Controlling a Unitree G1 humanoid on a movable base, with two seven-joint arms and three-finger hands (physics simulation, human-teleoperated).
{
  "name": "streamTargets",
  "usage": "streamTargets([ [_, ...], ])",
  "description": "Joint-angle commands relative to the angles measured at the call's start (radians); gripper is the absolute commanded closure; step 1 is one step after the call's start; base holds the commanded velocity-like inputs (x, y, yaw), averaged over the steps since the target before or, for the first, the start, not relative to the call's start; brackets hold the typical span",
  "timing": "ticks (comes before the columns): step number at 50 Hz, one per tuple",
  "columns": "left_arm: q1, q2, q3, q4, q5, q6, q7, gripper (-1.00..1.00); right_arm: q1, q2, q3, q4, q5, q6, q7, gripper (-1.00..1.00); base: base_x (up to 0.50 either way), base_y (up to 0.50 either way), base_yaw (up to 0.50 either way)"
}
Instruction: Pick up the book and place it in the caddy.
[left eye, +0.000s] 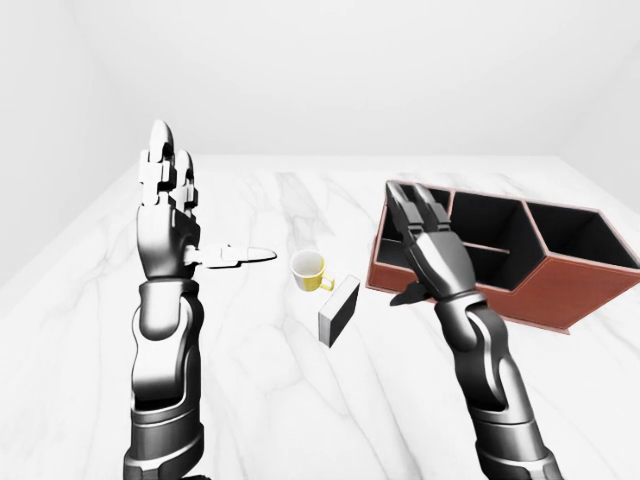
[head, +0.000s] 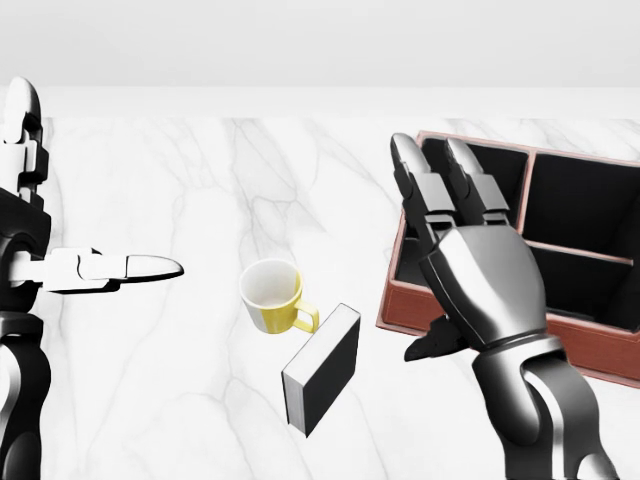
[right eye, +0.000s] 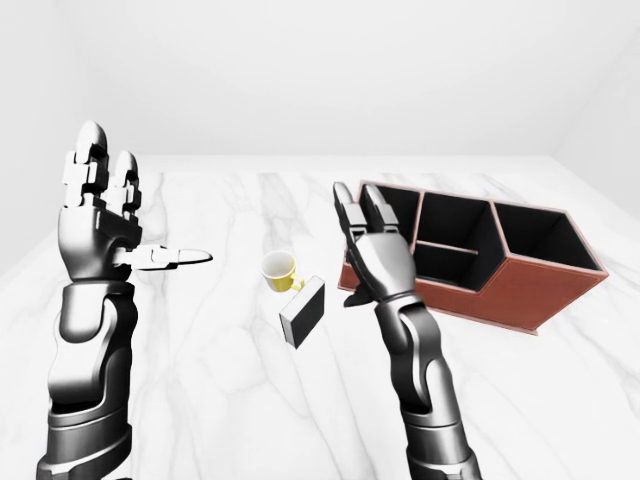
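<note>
Standing on the white table (head: 200, 180) are one book (head: 322, 368), one yellow cup (head: 273, 297) and one red caddy (right eye: 520, 290). The cup sits just beside the book at 11 o'clock. The book is dark with white pages, tilted on its edge. Left hand (left eye: 170, 215) and right hand (head: 478, 262) are open, holding nothing

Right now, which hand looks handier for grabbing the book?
The right hand, probably: it hangs open between the book and the caddy, near both. The left hand is raised, open, far off at the view's left edge.
</note>
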Motion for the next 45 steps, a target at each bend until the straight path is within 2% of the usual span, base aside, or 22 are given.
streamTargets([
  [1, 0.001, 0.001, -0.001, 0.002, 0.003, 0.000, -0.001, -1.00, -0.024, -0.003, 0.032, 0.054, -0.297, 0.000, -0.037, -1.00, 0.00, 0.00, 0.00],
  [6, 0.001, 0.000, 0.000, 0.004, 0.005, 0.000, 0.000, -1.00, -0.047, -0.004, 0.044, 0.081, -0.364, 0.000, -0.091, -1.00, 0.00, 0.00, 0.00],
  [9, 0.001, 0.000, 0.000, 0.006, 0.004, 0.000, 0.000, -1.00, -0.035, 0.013, 0.056, 0.069, -0.364, 0.000, -0.055, -1.00, 0.00, 0.00, 0.00],
  [13, 0.001, 0.000, 0.000, 0.006, 0.003, 0.000, 0.000, -1.00, 0.000, 0.038, 0.077, 0.021, -0.351, 0.000, 0.050, -1.00, 0.00, 0.00, 0.00],
  [18, 0.001, -0.001, 0.001, 0.006, 0.002, 0.000, 0.000, -1.00, 0.012, 0.060, 0.111, 0.012, -0.344, 0.000, 0.084, -1.00, 0.00, 0.00, 0.00],
  [36, -0.007, 0.002, 0.003, 0.012, -0.003, 0.000, 0.012, -1.00, -0.036, 0.115, 0.203, 0.155, -0.456, 0.000, 0.029, -1.00, 0.00, 0.00, 0.00],
  [45, -0.010, 0.004, 0.005, 0.020, -0.001, 0.000, 0.017, -1.00, -0.104, 0.149, 0.249, 0.342, -0.550, 0.000, -0.064, -1.00, 0.00, 0.00, 0.00],
])
